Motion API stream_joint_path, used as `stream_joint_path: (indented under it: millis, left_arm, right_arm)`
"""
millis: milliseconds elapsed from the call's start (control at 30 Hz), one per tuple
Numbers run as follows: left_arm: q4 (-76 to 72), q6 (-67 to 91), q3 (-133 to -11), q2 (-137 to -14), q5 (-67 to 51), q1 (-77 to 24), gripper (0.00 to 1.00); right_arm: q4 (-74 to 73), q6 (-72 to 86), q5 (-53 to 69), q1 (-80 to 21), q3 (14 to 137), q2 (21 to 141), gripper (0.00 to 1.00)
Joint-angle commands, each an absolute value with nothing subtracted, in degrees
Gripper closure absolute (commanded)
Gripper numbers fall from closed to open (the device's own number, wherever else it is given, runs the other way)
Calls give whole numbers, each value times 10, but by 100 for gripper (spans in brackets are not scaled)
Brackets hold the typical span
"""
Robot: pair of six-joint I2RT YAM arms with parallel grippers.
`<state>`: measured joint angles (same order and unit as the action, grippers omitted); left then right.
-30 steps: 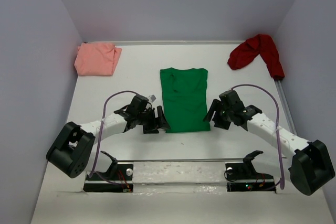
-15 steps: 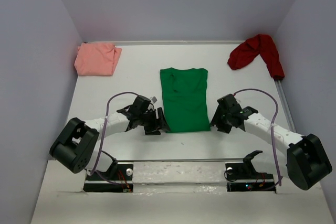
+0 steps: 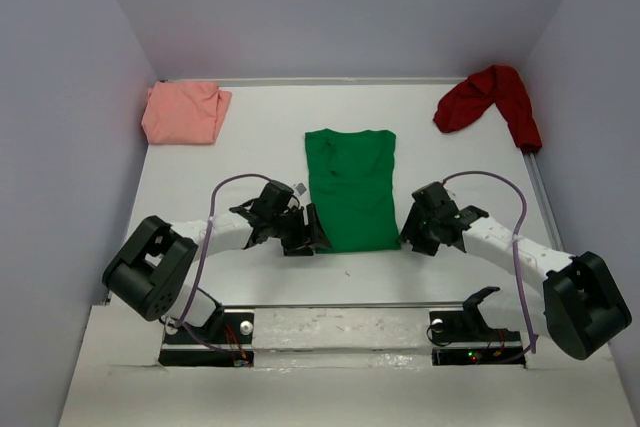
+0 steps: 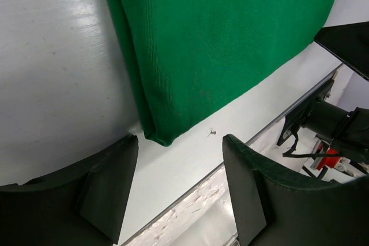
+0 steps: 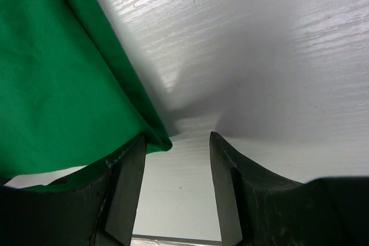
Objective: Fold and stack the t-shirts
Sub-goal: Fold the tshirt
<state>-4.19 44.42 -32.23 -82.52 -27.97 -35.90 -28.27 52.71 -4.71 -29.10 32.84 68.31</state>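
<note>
1. The green t-shirt point(image 3: 350, 192) lies flat in the middle of the table point(image 3: 260, 147), folded into a long strip with its collar at the far end. The salmon-pink t-shirt point(image 3: 183, 112) is folded in the far left corner and the dark red t-shirt point(image 3: 490, 99) bunched in the far right.
2. The left gripper point(image 4: 179, 185) sits low at the strip's near left corner. Its jaws are apart and empty, and the cloth tip is just ahead of the gap.
3. The right gripper point(image 5: 176, 185) sits at the near right corner, jaws apart, with the cloth tip beside 1 finger rather than centred.
4. Closing there could catch only the top layer, so the strip would open when lifted.
5. The off-centre right corner may slip free, skewing the fold.
6. Fingers scraping the table could bunch the cloth.
</note>
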Motion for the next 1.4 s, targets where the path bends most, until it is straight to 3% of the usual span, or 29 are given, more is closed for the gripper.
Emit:
stream_joint_path:
  millis: [0, 200, 267, 300, 400, 600, 833, 1000, 1167, 1233, 1367]
  left_arm:
    - [-31, 439, -328, -838, -273, -364, 27]
    - [-34, 440, -327, -845, -273, -366, 30]
    - [-34, 439, -328, -845, -273, -366, 41]
    - [-33, 439, -328, -846, -272, -365, 51]
    - [-25, 439, -330, -849, -268, -366, 63]
    - [-21, 439, -332, -853, -260, -365, 62]
    - [-15, 436, -337, -850, -256, -365, 48]
    - [-8, 433, -337, -849, -251, -365, 48]
    - [-7, 434, -335, -853, -246, -365, 62]
    - [-7, 433, -337, -859, -249, -366, 72]
    - [-7, 433, -341, -864, -248, -365, 76]
  right_arm:
    - [-269, 526, -58, -302, 337, 671, 46]
    - [-290, 525, -76, -308, 350, 657, 46]
    - [-297, 519, -84, -314, 360, 653, 46]
    - [-305, 515, -89, -314, 364, 651, 46]
    - [-315, 507, -96, -314, 380, 650, 46]
    - [-310, 493, -87, -314, 392, 659, 45]
    - [-299, 485, -77, -314, 388, 667, 45]
    - [-282, 490, -67, -314, 375, 680, 45]
    - [-272, 484, -66, -314, 374, 688, 44]
    - [-272, 483, -63, -314, 376, 693, 44]
    - [-265, 481, -62, -314, 372, 697, 44]
